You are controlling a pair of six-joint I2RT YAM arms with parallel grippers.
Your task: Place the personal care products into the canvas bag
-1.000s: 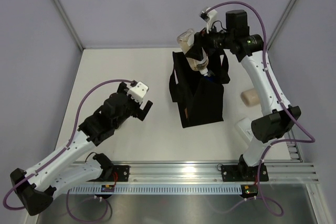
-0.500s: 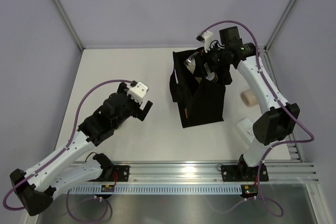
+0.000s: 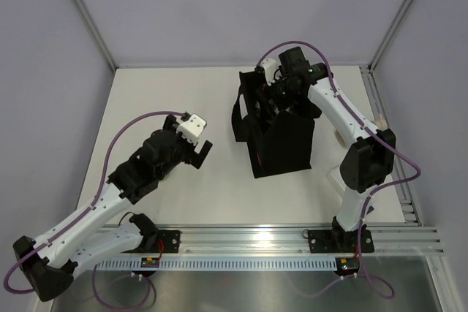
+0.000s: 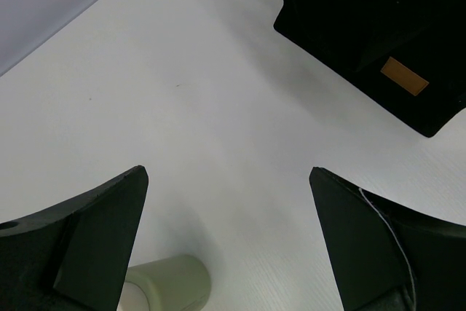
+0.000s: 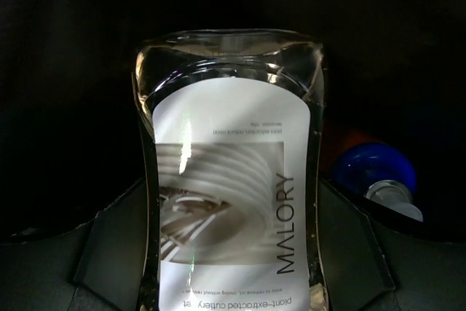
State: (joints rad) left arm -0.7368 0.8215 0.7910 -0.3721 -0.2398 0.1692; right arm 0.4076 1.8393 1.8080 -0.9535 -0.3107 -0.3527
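The black canvas bag point(image 3: 281, 147) stands upright at the middle right of the table. My right gripper point(image 3: 271, 99) reaches down into its open top. In the right wrist view it point(image 5: 229, 253) is shut on a clear bottle point(image 5: 229, 172) with a white "MALORY" label, held between both fingers point(image 5: 109, 245) in the dark interior of the bag. A blue-and-orange bottle point(image 5: 373, 170) lies in the bag beside it. My left gripper point(image 3: 199, 151) hangs open over bare table, left of the bag. In its wrist view it point(image 4: 227, 172) has a pale cream bottle point(image 4: 171, 285) lying just below its left finger.
A flat white pack point(image 3: 335, 177) lies on the table right of the bag, partly behind my right arm. A beige item point(image 3: 338, 135) peeks out beside that arm. The bag's side point(image 4: 364, 20) carries an orange tag point(image 4: 404, 76). Grey walls close off the back and sides.
My right arm has moved down, carrying the clear bottle from above the bag's far rim into the bag. The left arm has not moved.
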